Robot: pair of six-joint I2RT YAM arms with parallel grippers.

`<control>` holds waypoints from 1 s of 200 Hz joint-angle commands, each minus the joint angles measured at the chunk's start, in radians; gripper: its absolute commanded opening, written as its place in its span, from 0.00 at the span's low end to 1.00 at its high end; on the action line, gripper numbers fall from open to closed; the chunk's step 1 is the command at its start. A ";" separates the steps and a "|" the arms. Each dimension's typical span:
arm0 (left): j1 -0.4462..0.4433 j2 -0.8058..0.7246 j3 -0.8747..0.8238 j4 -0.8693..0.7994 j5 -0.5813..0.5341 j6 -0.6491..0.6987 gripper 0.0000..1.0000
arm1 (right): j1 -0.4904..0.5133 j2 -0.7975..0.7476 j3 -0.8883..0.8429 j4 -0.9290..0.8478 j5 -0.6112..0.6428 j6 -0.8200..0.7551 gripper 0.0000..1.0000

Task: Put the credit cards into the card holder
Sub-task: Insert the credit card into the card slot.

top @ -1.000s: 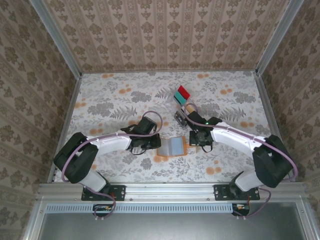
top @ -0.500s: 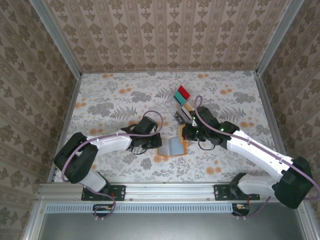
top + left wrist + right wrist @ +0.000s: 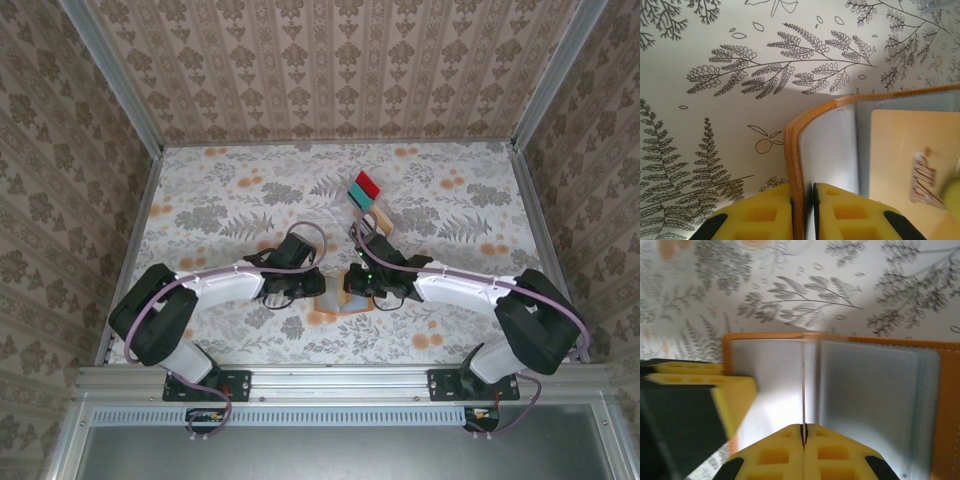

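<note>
right wrist view: my right pincer (image 3: 803, 432) is clenched on a beige credit card (image 3: 900, 150), upright, edge-on over the fold of the open card holder (image 3: 875, 390); my left pincer (image 3: 802, 192) pinches its left cover on the worktop (image 3: 220, 200).

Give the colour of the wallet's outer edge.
Orange-tan wallet edge; clearest in the left wrist view.
</note>
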 commanded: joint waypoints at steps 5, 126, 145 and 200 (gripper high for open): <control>0.001 0.001 0.011 -0.047 -0.023 0.024 0.24 | -0.015 0.034 -0.059 0.136 -0.041 0.040 0.03; 0.000 0.008 -0.007 -0.142 -0.106 0.041 0.16 | -0.022 0.111 -0.132 0.210 -0.079 0.062 0.04; -0.002 0.021 -0.006 -0.139 -0.102 0.041 0.15 | -0.022 0.124 -0.138 0.250 -0.103 0.079 0.05; -0.010 0.040 -0.001 -0.134 -0.098 0.036 0.14 | -0.011 0.162 -0.131 0.327 -0.144 0.120 0.05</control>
